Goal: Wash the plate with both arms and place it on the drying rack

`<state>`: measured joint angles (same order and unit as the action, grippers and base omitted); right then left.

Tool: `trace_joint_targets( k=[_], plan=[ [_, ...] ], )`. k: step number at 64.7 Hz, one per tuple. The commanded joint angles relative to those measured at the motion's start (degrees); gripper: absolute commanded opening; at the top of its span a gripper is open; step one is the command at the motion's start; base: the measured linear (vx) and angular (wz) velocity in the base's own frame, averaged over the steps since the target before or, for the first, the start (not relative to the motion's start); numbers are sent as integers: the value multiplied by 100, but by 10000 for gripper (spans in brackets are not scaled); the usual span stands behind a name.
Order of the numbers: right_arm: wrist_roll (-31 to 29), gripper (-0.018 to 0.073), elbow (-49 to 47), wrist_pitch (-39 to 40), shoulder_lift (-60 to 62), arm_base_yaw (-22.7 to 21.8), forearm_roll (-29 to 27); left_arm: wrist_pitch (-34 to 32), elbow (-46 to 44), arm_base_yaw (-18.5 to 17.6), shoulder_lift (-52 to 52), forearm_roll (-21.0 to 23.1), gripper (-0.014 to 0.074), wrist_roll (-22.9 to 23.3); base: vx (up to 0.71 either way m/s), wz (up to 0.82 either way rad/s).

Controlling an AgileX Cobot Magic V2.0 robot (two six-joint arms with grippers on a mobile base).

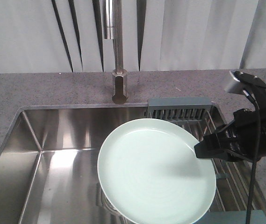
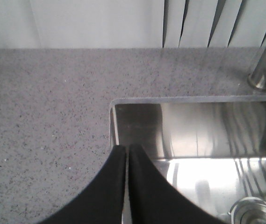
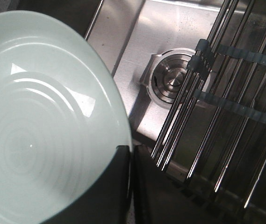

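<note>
Gripping plate (image 1: 156, 170) rim w/ right gripper (image 1: 202, 150) over sink (image 1: 53, 140) beside drying rack (image 1: 179, 109); left gripper (image 2: 126, 156) clenched

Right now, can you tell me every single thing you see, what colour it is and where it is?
plate: one, pale mint green, held over the sink by its rim
sink: one, shiny steel, set into the counter
drain: one, round steel, in the sink floor
tap: one, steel, on the counter behind the sink
drying rack: one, steel rods with grey-blue ends, on the sink's right side
counter: one, speckled grey, around the sink
blinds: white vertical slats, behind the counter
right gripper: one, black, shut on the plate's rim
left gripper: one, black, shut and empty, by a sink corner
</note>
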<state>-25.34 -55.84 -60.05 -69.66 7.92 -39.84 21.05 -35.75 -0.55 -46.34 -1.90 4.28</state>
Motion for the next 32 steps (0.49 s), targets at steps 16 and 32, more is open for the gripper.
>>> trace_joint_targets(
  k=[16,32],
  plan=[
    [-64,-8,-159,94,159,-7,-266,346,-1401,-43,-1462,316,479,-847,0,0],
    [-64,-8,-159,94,159,-7,-266,995,-2243,-43,-2488,2254,593,-3450,0,0]
  ],
)
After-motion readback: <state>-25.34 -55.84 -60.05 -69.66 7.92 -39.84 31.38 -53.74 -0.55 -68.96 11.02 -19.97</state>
